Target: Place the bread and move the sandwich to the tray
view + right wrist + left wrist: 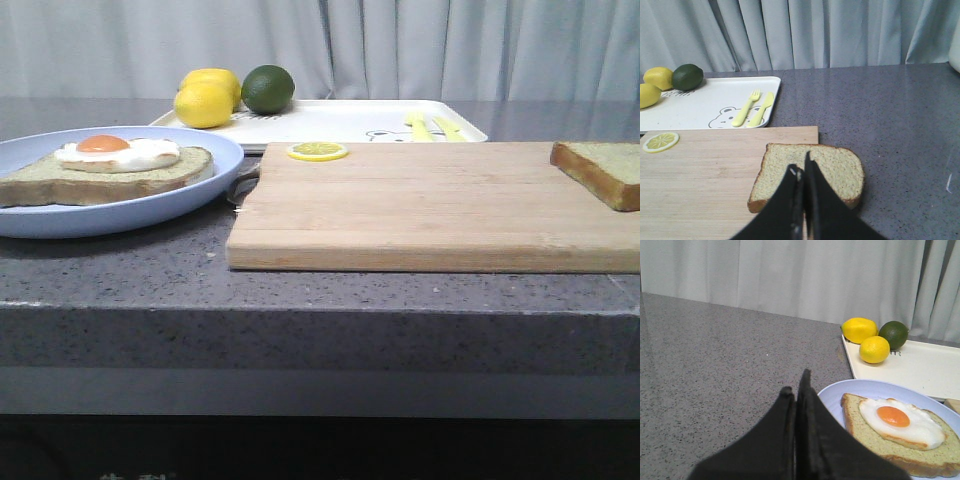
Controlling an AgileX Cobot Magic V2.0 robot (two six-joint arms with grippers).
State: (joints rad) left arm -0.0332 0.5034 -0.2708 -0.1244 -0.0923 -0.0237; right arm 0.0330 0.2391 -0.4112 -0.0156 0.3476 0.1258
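The bread (810, 172) is seen lying flat at the right end of the wooden board (430, 205), its right part overhanging the board's right edge onto the grey tabletop (300, 290). The right gripper (801, 172) is held above the slice, its fingers pressed together with nothing between them. No grasp has been made, so the first step, placing the bread, is judged not yet begun.

The sandwich (110, 165), so far one slice topped with a fried egg, rests on the pale-blue plate (200, 205) at the tabletop's left side, just beside the board's left edge. The left gripper (796, 400) is poised near the plate's rim, likewise closed and empty.

The tray (340, 120) lies at the back, behind the board; two lemons (205, 98) and a lime (268, 88) occupy its left end, and yellow cutlery (432, 127) its right.

For the next move, the right fingers would need to be opened and lowered astride the slice; the overhanging part appears to offer an edge to be gripped. The slice would then be carried to the egg.
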